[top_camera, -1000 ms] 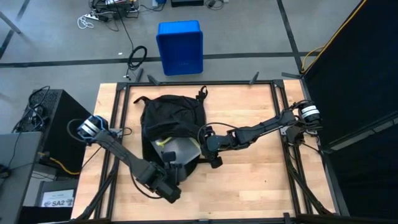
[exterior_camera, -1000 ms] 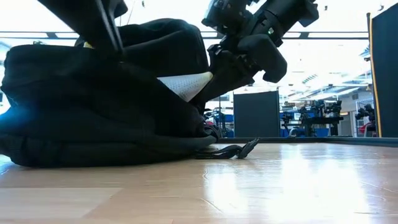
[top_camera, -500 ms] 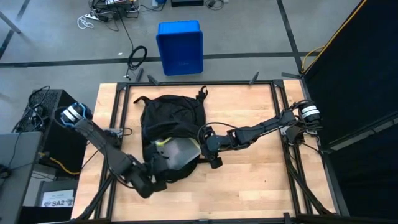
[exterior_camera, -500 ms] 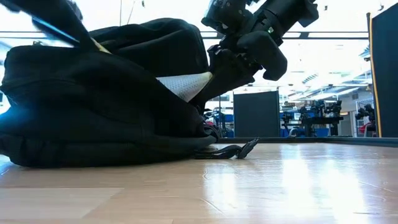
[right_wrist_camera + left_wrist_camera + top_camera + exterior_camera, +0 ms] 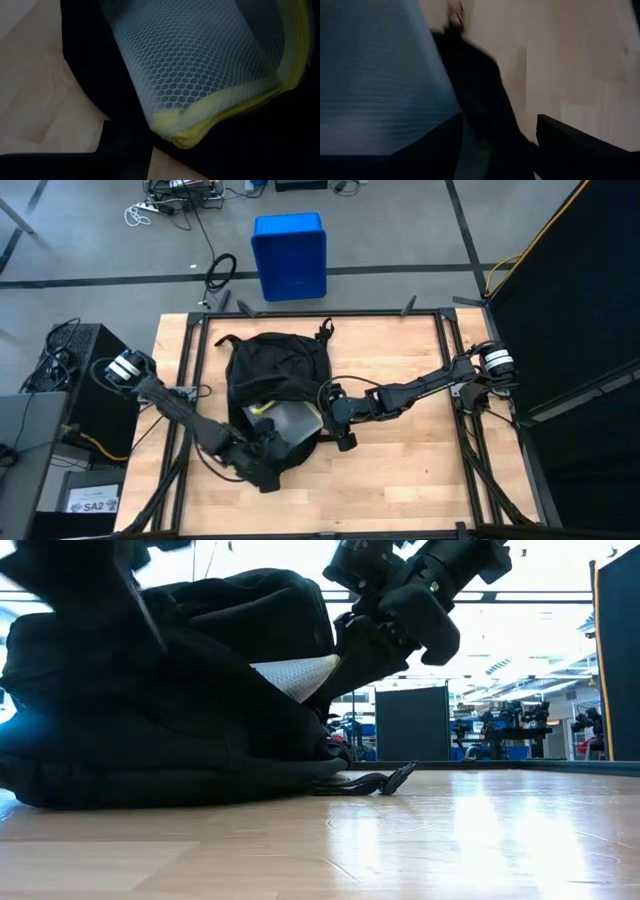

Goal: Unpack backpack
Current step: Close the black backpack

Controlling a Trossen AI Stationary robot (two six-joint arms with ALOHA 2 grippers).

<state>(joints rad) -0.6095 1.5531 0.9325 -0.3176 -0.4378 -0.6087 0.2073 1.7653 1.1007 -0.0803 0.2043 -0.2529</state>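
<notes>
The black backpack (image 5: 275, 365) lies flat on the wooden table, left of centre, with its opening toward the near edge. A pale mesh pouch (image 5: 288, 420) with a yellow zip edge (image 5: 190, 136) shows in the opening. My right gripper (image 5: 328, 412) is at the opening's right side, shut on its rim; in the low view it (image 5: 345, 650) holds the rim raised. My left gripper (image 5: 266, 462) hangs open over the backpack's near end. In its blurred wrist view its fingers (image 5: 427, 142) stand to either side of a black fabric edge (image 5: 485, 100). My right gripper holds the raised rim of the backpack's opening (image 5: 335, 662), where black fabric lies beside the mesh pouch. It comes slanting down from the table's right side. The rim stays lifted while the backpack's body rests on the table. Dark fabric hides the fingertips in the wrist view.
A blue plastic bin (image 5: 289, 255) stands on the floor beyond the table's far edge. A black strap with a buckle (image 5: 370, 781) trails from the backpack onto the table. Bare wood (image 5: 400, 470) lies to the right and near side.
My left gripper drew back toward the table's left edge, then swung in again toward the backpack's near end, sinking and tipping further down. My right gripper and the backpack's raised rim have stayed where they were.
</notes>
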